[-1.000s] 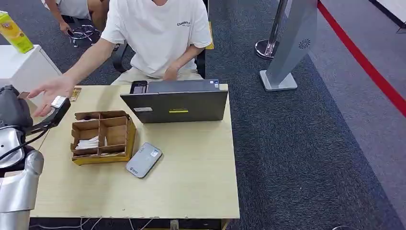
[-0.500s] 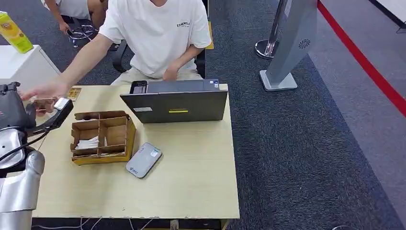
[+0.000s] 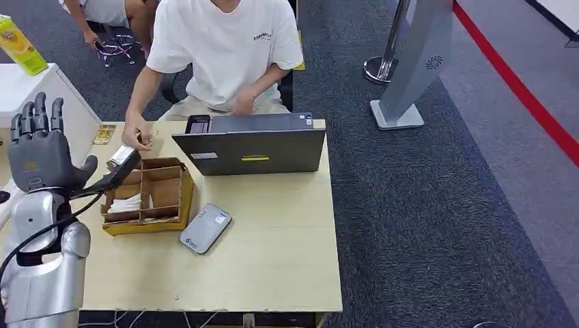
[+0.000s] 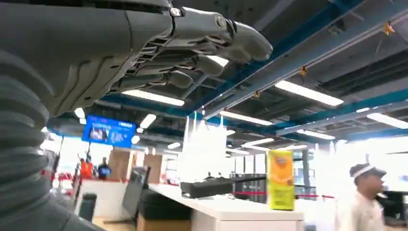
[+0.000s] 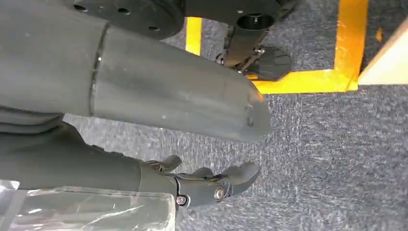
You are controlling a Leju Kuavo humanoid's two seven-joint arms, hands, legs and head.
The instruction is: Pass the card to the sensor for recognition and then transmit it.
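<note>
My left hand is raised at the table's left edge, palm away from me, fingers upright and apart, holding nothing. In the left wrist view its fingers reach out towards a ceiling with nothing between them. The grey card sensor lies flat on the table to the right of the cardboard box, whose compartments hold white cards. A person's hand rests on the table behind the box; I cannot tell whether it holds a card. My right hand hangs over grey carpet, fingers loose and holding nothing.
A grey laptop stands at the table's back with a phone behind it. A small yellow card lies at the back left corner. A white counter with a yellow carton stands to the left. The person sits behind the table.
My left hand has moved right and turned a little, and its fingers have opened. The person's hand, which was at my left hand, has drawn back to the table behind the box.
</note>
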